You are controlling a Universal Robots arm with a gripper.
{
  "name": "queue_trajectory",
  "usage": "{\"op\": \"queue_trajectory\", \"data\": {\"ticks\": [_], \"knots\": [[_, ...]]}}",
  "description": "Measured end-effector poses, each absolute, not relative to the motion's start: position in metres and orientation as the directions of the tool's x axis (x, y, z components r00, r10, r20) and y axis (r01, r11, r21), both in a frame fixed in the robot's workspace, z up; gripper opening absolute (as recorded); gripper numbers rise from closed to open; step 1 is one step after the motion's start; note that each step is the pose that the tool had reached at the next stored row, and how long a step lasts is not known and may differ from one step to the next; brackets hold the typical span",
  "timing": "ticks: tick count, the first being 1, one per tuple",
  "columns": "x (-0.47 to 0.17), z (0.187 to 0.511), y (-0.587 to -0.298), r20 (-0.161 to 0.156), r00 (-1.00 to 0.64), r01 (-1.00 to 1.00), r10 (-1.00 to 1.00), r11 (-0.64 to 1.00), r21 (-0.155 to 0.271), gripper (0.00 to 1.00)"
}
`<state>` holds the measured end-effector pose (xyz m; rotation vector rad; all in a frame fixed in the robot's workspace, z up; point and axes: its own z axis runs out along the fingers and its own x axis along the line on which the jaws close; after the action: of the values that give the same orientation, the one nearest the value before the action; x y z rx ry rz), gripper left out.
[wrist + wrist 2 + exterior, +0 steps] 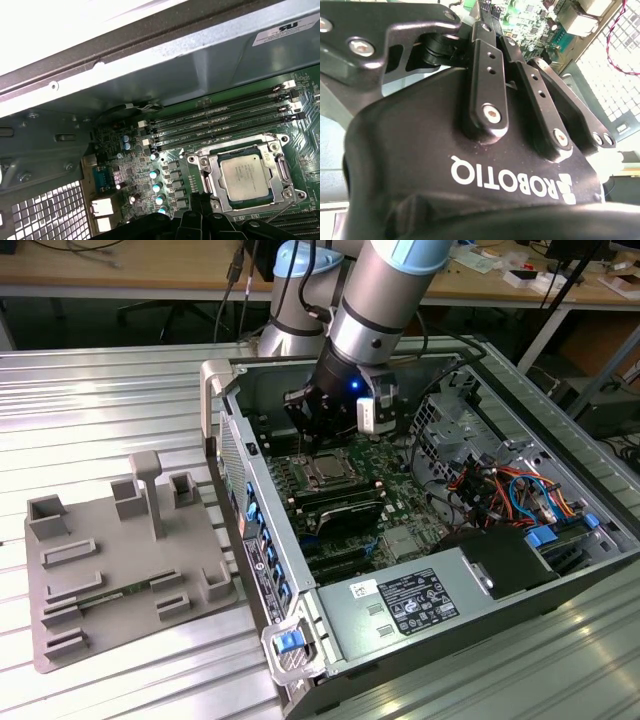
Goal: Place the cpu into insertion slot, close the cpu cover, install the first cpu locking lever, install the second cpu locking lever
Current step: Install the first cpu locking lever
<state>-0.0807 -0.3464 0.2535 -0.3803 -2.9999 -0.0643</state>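
The cpu (245,175) lies flat in the insertion slot (260,200) on the green motherboard, silver face up. The cpu cover (212,174), a silver frame, lies down around it. A thin metal lever rod (273,213) sticks out slanted beside the socket. In the exterior view the cpu (325,472) sits just below my gripper (312,435), which hangs inside the open computer case close above the board. In the first wrist view my gripper (200,204) sits beside the socket's corner. In the second wrist view my gripper (487,12) is shut, and I see nothing between the fingers.
Long black memory slots (225,117) run beside the socket. The case's metal wall (150,75) stands close behind the board. Drive cages and coloured cables (500,490) fill the case on the exterior view's right. A grey fixture plate (120,570) lies on the table at its left.
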Motion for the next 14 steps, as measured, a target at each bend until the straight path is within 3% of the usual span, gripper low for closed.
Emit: {"op": "queue_trajectory", "data": {"ticks": [14], "knots": [[-0.0809, 0.2564, -0.3464, 0.121, -0.962, 0.251, 0.246, 0.968, 0.027, 0.11]]}}
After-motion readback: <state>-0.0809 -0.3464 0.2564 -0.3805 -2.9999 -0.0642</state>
